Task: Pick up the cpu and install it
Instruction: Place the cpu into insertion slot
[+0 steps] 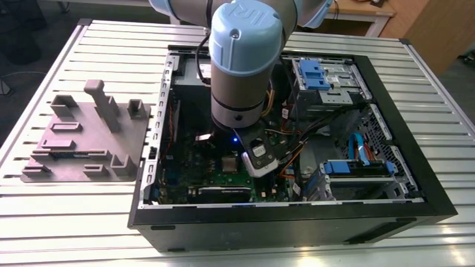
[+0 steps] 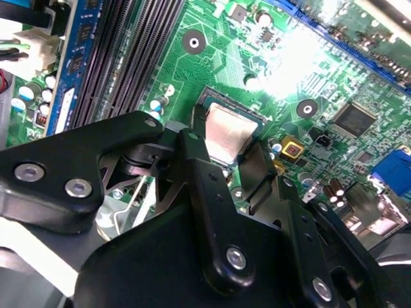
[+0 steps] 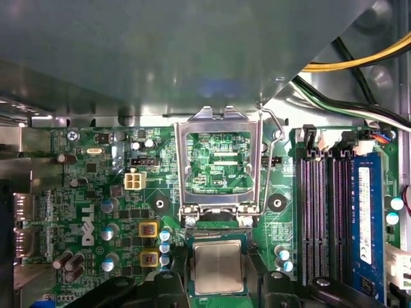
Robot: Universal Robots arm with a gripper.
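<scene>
The black computer case (image 1: 290, 222) lies on its side on the slatted table (image 1: 74, 222), open side up, and I reach down into it from above. Inside it lies the green motherboard (image 3: 96, 186). Drive bays (image 1: 319, 75) with blue tabs sit toward the exterior view's right, and a tangle of cables (image 1: 312, 125) runs between them and the board. At the exterior view's left, just beside the case, a grey tray (image 1: 82, 139) of upright holders rests on the table.

The cpu (image 3: 218, 266) lies flat in its socket (image 3: 218, 235) on the board, silver top up, its edges square with the socket's dark rim. My gripper (image 2: 226, 147) hangs straight over it. My fingers (image 2: 205, 186) are closed, one on each of two opposite sides of the cpu. In the first wrist view each tip sits against the side of the chip, so I am clamping it.

Just beyond the socket the metal hold-down frame (image 3: 218, 119) stands open, its window showing bare board, with its wire lever (image 3: 276, 128) alongside. Past the frame a big grey metal box (image 3: 160, 51) overhangs the board. On one side small round capacitors (image 3: 165, 247) stand close to the socket, near one fingertip. On the other side the long dark memory slots (image 3: 318, 205) run well apart from it, with open board between.
</scene>
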